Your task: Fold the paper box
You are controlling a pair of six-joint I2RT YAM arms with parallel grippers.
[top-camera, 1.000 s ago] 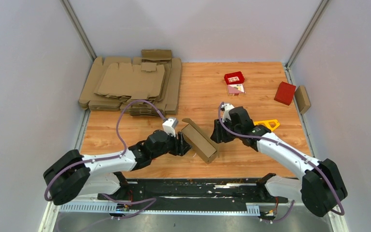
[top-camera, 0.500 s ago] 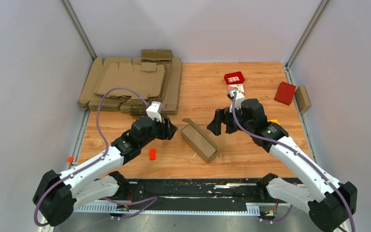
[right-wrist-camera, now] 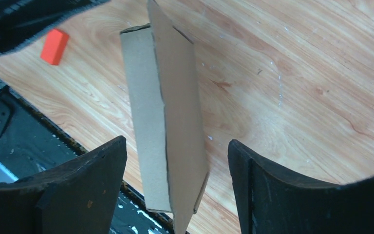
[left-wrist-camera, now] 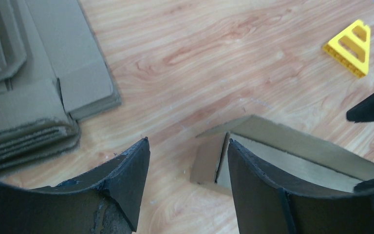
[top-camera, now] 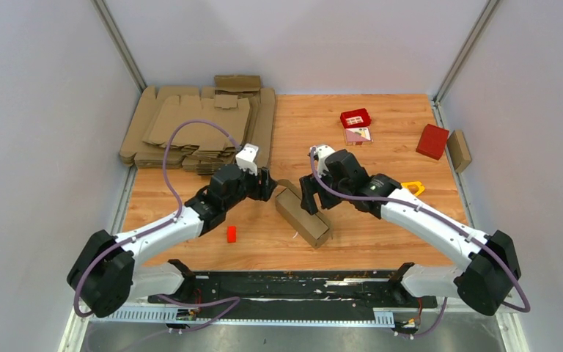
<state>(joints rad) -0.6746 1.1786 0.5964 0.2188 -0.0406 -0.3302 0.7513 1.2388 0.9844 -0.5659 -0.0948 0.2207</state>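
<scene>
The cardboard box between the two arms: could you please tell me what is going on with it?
Two robot arms are working on a paper box lying in the middle of the table. The box is only partly formed, with one long flap standing up. The right tool is open, one finger on either side of that flap, not gripping it. The left tool is also open, hovering at the box's far end and holding nothing.

Brown, orange, red and yellow
The paper box (top-camera: 303, 215) is seen plain brown, the table (top-camera: 381, 117) streaked orange; a block (top-camera: 231, 234) is coloured red, a triangle (left-wrist-camera: 352, 47) yellow.
</scene>
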